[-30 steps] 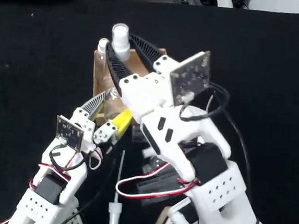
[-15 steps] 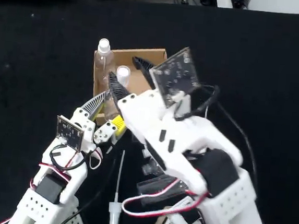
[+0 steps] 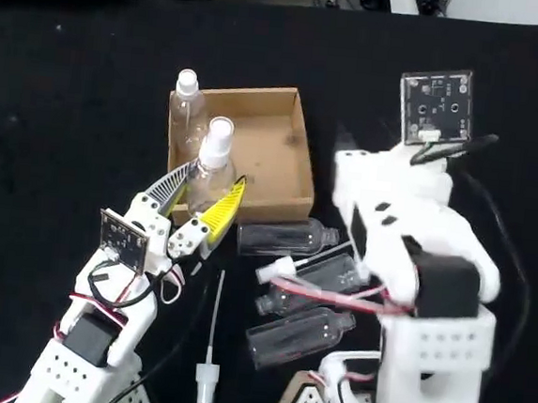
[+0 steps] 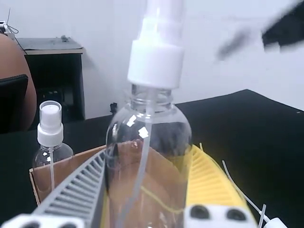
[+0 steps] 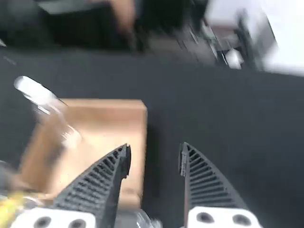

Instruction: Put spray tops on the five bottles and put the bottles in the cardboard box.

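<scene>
My left gripper is shut on a clear bottle with a white spray top, held upright at the near left corner of the cardboard box. Its grey and yellow fingers clasp the bottle's sides. A second topped bottle stands at the box's far left corner and appears again in the left wrist view. My right gripper is open and holds nothing, above the black table beside the box's right wall. Three topless bottles lie in front of the box.
A loose spray top with its long tube lies near the front edge between the arms. Another loose top rests among the lying bottles. The right arm's body stands over the table's right side. Black tabletop surrounds everything.
The right arm lowered the spray top onto the held bottle, let go, and swung away to the right of the box. The left arm kept still with the bottle.
</scene>
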Controlling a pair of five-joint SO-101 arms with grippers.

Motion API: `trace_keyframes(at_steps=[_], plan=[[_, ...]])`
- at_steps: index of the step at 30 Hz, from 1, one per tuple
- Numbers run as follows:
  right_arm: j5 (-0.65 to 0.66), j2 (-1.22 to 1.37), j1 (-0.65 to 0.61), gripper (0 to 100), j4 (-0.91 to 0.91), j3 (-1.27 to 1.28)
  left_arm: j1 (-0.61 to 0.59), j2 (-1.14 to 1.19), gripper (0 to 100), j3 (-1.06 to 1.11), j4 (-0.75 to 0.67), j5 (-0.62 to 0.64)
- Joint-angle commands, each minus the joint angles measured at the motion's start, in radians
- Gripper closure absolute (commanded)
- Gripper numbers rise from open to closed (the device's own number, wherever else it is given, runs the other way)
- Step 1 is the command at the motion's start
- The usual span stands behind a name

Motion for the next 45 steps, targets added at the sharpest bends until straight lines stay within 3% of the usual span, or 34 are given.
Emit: trace_keyframes(at_steps=[1, 6, 11, 18, 22, 26, 35, 45], plan=[[0.0, 0.002, 0.072, 85.8, -0.167, 0.234, -0.162, -0.011, 97, 0.022, -0.077, 0.0], [-0.002, 0.002, 0.074, 86.0, -0.482, 0.556, -0.486, -0.011, 97, 0.022, -0.209, 0.006], [-0.002, 0.002, 0.044, 86.0, -0.615, 0.687, -0.717, -0.009, 97, 0.022, -0.245, 0.0], [-0.002, 0.002, -0.008, 86.0, -0.623, 0.723, -0.848, -0.009, 97, 0.022, -0.258, 0.0], [-0.002, 0.002, -0.008, 86.0, -0.621, 0.727, -0.934, 0.038, 97, 0.024, -0.365, 0.0], [-0.002, 0.002, -0.006, 85.8, -0.629, 0.748, -0.987, 0.241, 97, 0.028, -0.532, -0.002], [-0.002, 0.002, -0.008, 85.8, -0.654, 0.782, -1.098, 0.931, 97, -0.061, -1.112, -0.002], [0.0, 0.002, -0.008, 86.0, -0.712, 0.809, -1.224, 1.579, 97, -0.234, -1.485, -0.002]])
